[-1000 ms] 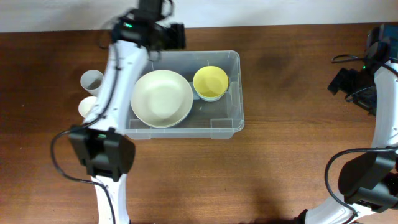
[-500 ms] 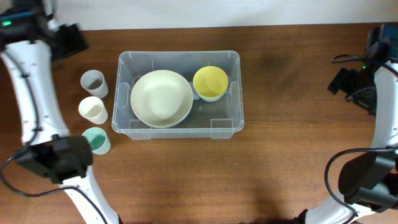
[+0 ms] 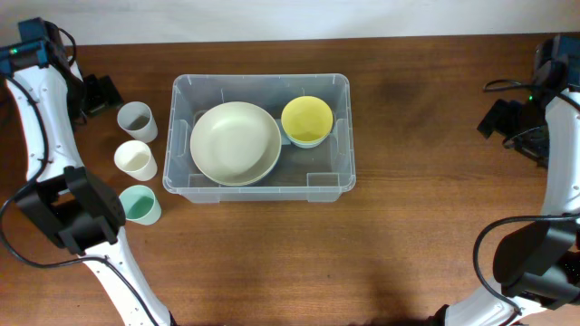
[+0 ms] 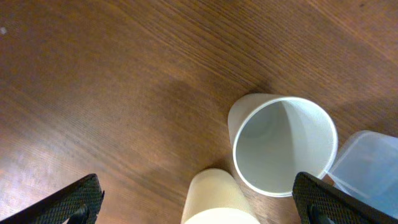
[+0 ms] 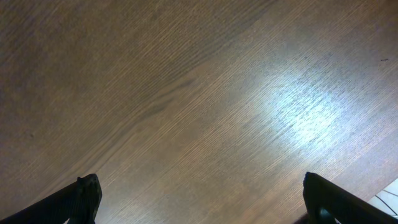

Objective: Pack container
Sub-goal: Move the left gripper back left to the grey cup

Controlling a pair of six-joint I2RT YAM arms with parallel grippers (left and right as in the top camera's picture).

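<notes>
The surface (image 3: 408, 226) is dark brown with wood grain. The container (image 3: 181, 86) is clear. The large bowl (image 3: 235, 143) is pale cream, the small bowl (image 3: 306, 119) bright yellow. A grey cup (image 3: 136, 119), a cream cup (image 3: 135, 160), a mint-green cup (image 3: 140, 205).

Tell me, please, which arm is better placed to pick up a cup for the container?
Left. Its open fingers hover right by the grey cup, which stands beside the container. The right arm is far away, over bare table.
</notes>
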